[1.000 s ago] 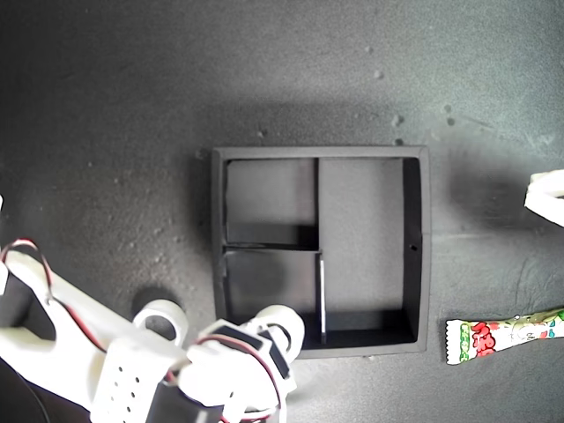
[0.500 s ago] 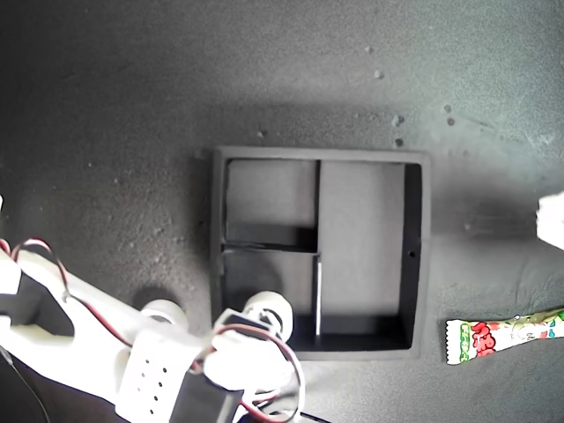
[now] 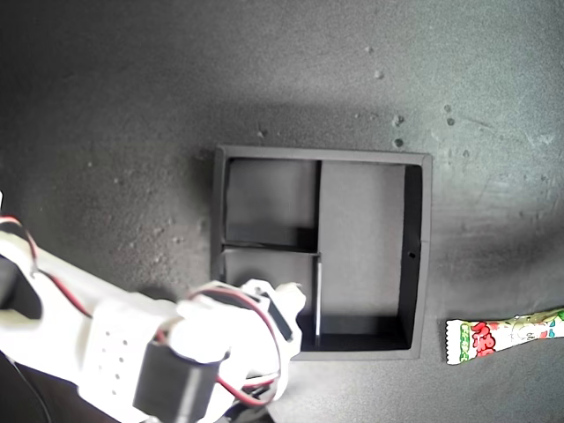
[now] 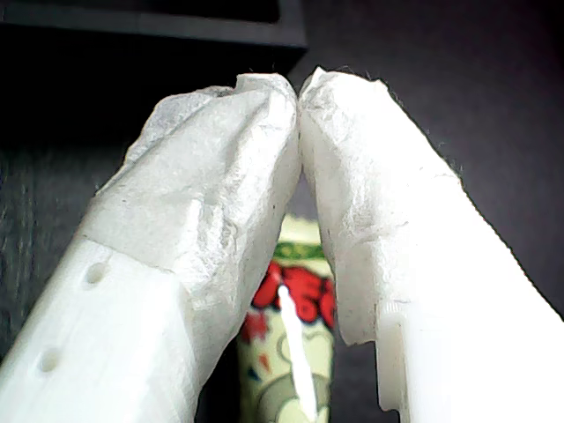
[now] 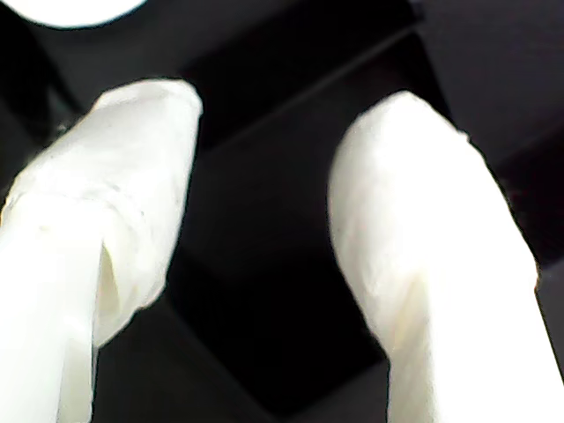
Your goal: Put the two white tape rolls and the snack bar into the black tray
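From the exterior view I see the black tray sitting square on the dark surface, its two small compartments toward the exterior view's left and the long one toward the right, all three bare where I can see into them. An arm reaches in from the exterior view's lower left, its white head covering the tray's near-left corner; something white and rounded shows at its tip, but I cannot tell whether that is a tape roll. The snack bar lies on the surface close beside the tray, at the exterior view's lower right. In the first wrist view my first gripper has its fingertips pressed together with nothing between them, the snack bar lying below and a tray corner beyond. In the second wrist view my second gripper stands spread wide over a black tray compartment, holding nothing; a white curved edge shows at the frame's margin.
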You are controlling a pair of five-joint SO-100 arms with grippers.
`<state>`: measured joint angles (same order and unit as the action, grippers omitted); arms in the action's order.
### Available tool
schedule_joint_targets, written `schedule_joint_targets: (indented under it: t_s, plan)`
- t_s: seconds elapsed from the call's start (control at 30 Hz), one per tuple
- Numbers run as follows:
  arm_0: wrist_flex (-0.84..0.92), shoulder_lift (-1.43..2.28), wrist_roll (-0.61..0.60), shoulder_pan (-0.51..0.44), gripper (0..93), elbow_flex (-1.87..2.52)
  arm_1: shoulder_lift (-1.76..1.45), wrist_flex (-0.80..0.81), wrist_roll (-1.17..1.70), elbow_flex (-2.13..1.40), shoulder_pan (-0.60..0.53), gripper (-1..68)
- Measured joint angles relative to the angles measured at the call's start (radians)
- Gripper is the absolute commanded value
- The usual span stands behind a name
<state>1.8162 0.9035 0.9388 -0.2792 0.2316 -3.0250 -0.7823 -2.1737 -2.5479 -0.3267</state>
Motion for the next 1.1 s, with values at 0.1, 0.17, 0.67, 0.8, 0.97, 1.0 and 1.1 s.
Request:
schedule_joint_targets:
  t_s: [0.1, 0.17, 0.67, 0.8, 0.97, 1.0, 1.1]
  plan:
    - [0.000, 0.109, 0.000, 0.005, 8.5, 0.048, 0.319, -0.086, 0.000, 0.275, -0.015, -0.3]
    - [0.002, 0.195, 0.018, 0.002, 8.4, 0.112, 0.492, -0.106, 0.008, 0.454, 0.011, -0.4]
    - [0.002, 0.612, 0.321, 0.060, 8.8, 0.841, 0.540, 0.161, -0.043, 0.117, 0.041, -0.6]
    - [0.002, 0.606, 0.345, 0.029, 8.7, 0.881, 0.534, -0.031, -0.249, 0.115, -0.041, -0.6]
    - [0.002, 0.591, 0.334, 0.002, 9.0, 0.913, 0.534, -0.132, -0.428, 0.118, -0.081, -0.6]
    - [0.002, 0.591, 0.322, 0.003, 9.1, 0.927, 0.532, -0.127, -0.388, 0.121, -0.063, -0.6]
    - [0.002, 0.591, 0.299, -0.008, 9.3, 0.966, 0.534, -0.081, -0.147, 0.144, 0.028, -0.6]
